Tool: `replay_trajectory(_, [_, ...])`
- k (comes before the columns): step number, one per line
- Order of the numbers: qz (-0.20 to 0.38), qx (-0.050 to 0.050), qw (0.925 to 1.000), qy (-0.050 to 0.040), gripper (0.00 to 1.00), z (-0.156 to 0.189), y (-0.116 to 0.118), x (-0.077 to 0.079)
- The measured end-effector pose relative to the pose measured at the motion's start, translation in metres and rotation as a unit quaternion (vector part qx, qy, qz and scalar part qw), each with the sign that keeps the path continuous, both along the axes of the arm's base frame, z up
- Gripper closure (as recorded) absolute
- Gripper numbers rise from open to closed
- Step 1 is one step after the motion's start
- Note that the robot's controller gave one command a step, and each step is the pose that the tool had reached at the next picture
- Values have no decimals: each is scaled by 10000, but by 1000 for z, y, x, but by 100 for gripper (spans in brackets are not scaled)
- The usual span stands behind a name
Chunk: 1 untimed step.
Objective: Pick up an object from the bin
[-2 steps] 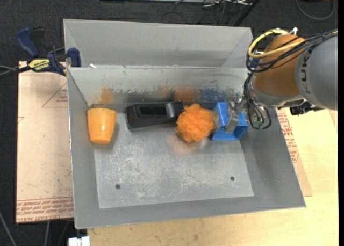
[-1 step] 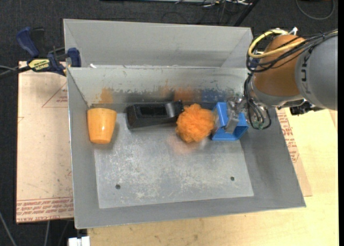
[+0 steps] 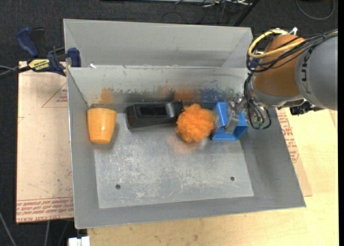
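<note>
Block of blue plastic point(image 3: 220, 115) sits by the right end of the grey bin's point(image 3: 172, 178) back wall, the gripper point(image 3: 234, 120) down upon it; I cannot tell whether the jaws are open or closed. Likely the grasp step: next, a firm close and clean lift. Just beside it lies an orange fluffy ball point(image 3: 194, 123), then a black stapler-like thing point(image 3: 152, 115) and an orange cup point(image 3: 101, 125).

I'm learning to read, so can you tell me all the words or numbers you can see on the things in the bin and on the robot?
Robot arm: a few dark letters on its grey side, too blurred to read.
Orange cup: no words.
Black tool: no words.
Fluffy orange ball: no words.
Blue block, right at the gripper: no words.
</note>
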<state>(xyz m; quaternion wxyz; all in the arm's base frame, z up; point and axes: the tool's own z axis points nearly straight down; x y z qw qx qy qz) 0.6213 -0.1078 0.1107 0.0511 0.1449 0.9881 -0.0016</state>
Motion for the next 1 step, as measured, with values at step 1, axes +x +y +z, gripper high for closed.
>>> replay_trajectory(1, [0, 0, 10000, 0, 100, 0, 0, 0])
